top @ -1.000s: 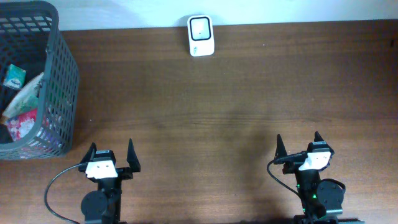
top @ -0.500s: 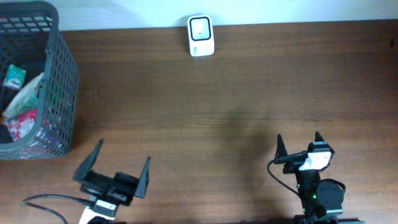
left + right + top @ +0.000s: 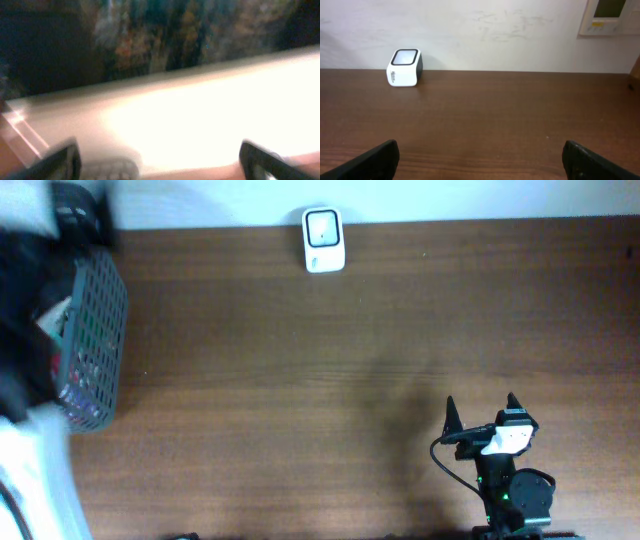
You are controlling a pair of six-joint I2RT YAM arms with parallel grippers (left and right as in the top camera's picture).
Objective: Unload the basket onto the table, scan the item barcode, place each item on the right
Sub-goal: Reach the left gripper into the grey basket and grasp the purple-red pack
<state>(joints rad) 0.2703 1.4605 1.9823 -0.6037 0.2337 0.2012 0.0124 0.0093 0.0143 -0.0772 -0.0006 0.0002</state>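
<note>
Right wrist view shows the right gripper (image 3: 482,161) low over the brown wooden desk (image 3: 510,115), its jaws spread wide with nothing between them. From overhead it sits near the desk's near right edge, pointing at the far wall. The left gripper (image 3: 161,161) also has its jaws wide apart, though its own view is smeared. From overhead the left arm (image 3: 25,330) is a dark blur over the dark grey plastic mesh basket (image 3: 98,330) at the desk's left end.

Colourful packets (image 3: 72,370) lie inside the basket, too blurred to tell their long axis or facing. The small white barcode scanner (image 3: 323,238) stands at the desk's far edge against the white wall (image 3: 485,30), long axis running near to far, dark window facing up. A beige wall panel (image 3: 607,15) hangs at the upper right of the wall.
</note>
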